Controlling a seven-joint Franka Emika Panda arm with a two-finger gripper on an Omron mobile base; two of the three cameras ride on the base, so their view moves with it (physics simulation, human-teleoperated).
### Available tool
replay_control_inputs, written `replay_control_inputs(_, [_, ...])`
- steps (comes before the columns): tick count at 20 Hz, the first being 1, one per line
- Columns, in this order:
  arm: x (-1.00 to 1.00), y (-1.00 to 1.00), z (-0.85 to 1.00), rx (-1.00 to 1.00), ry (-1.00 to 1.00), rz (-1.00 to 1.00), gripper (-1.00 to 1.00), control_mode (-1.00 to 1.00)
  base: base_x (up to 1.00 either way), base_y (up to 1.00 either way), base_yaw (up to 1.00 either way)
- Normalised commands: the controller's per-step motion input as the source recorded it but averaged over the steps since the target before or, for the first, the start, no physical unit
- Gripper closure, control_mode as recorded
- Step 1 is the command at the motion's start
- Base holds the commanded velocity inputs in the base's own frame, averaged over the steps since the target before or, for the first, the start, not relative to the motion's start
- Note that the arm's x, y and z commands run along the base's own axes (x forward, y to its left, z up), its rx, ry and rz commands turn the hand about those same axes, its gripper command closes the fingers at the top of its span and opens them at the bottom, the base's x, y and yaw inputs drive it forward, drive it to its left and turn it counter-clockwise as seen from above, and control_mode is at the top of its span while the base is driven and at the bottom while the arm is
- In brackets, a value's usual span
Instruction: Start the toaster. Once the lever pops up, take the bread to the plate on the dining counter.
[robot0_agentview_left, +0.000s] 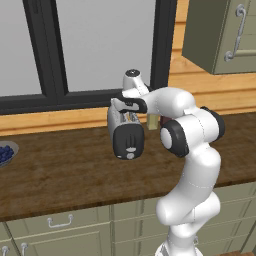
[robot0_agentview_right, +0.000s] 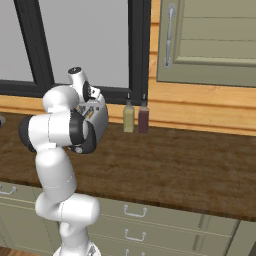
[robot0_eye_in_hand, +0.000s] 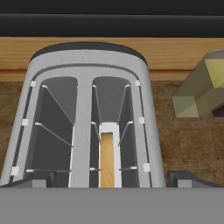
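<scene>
The gripper (robot0_eye_in_hand: 111, 180) is hanging with its jaws spread wide just above the toaster (robot0_agentview_left: 125, 131), holding nothing. The bread (robot0_eye_in_hand: 107, 159) is sitting on edge down in the toaster's right slot, seen from the hand. The toaster is standing on the brown wooden counter (robot0_agentview_left: 65, 175) near the window (robot0_agentview_left: 100, 45). Just to its right, against the far wall, a yellowish bottle (robot0_agentview_right: 128, 118) and a dark red bottle (robot0_agentview_right: 143, 118) are standing side by side. A bowl of blue berries (robot0_agentview_left: 6, 153) is resting far to the left.
</scene>
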Motion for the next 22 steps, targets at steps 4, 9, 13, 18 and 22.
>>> replay_control_inputs(4, [0.00, 0.00, 0.00, 0.00, 0.00, 0.00, -1.00, -1.00, 0.00, 0.00, 0.00])
replay_control_inputs(9, [0.00, 0.00, 0.00, 0.00, 0.00, 0.00, -1.00, -1.00, 0.00, 0.00, 0.00])
replay_control_inputs(13, [0.00, 0.00, 0.00, 0.00, 0.00, 0.00, -1.00, -1.00, 0.00, 0.00, 0.00])
replay_control_inputs(18, [0.00, 0.00, 0.00, 0.00, 0.00, 0.00, -1.00, -1.00, 0.00, 0.00, 0.00])
replay_control_inputs(22, [0.00, 0.00, 0.00, 0.00, 0.00, 0.00, -1.00, -1.00, 0.00, 0.00, 0.00])
